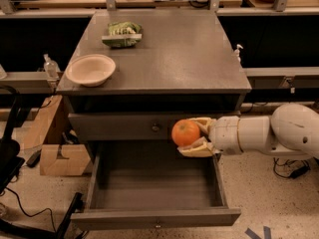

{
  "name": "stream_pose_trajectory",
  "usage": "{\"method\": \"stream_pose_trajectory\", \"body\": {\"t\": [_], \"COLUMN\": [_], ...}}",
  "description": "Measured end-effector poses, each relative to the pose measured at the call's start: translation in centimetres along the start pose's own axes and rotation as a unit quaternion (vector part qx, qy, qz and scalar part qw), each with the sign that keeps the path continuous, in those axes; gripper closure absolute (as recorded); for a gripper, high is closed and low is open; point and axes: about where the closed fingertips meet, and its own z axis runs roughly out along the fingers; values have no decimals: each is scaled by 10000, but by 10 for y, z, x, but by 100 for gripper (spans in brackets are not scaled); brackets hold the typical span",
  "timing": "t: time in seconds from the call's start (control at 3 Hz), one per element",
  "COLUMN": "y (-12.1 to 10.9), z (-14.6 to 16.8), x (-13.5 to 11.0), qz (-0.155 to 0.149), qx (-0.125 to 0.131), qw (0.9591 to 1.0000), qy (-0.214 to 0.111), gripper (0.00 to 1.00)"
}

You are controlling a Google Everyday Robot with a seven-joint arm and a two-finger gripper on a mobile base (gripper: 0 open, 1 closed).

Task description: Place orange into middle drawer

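The orange [185,132] is round and reddish-orange. My gripper [193,136] is shut on it, with one beige finger above and one below, coming in from the right on a white arm [264,133]. It holds the orange above the right part of the middle drawer [154,180], which is pulled out and open, its front edge with a small knob [157,225] near the bottom of the view. The orange hangs in front of the upper grey drawer front [124,126], just right of its knob.
On the cabinet top [184,54] sit a beige bowl [90,69] at the left edge and a green snack bag [122,34] at the back left. A cardboard box [55,156] stands on the floor left of the drawer. Cables lie on the floor.
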Motion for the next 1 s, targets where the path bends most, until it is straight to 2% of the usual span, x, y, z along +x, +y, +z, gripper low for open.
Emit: {"method": "stream_pose_trajectory", "body": {"t": [0.33, 0.67, 1.0], "y": [0, 7, 25], "z": [0, 16, 47], "x": [0, 6, 33], "qz": [0, 61, 255], "qx": [0, -119, -289], "qw": [10000, 9999, 9990], "qy": [0, 12, -228], "gripper": [100, 100, 100]}}
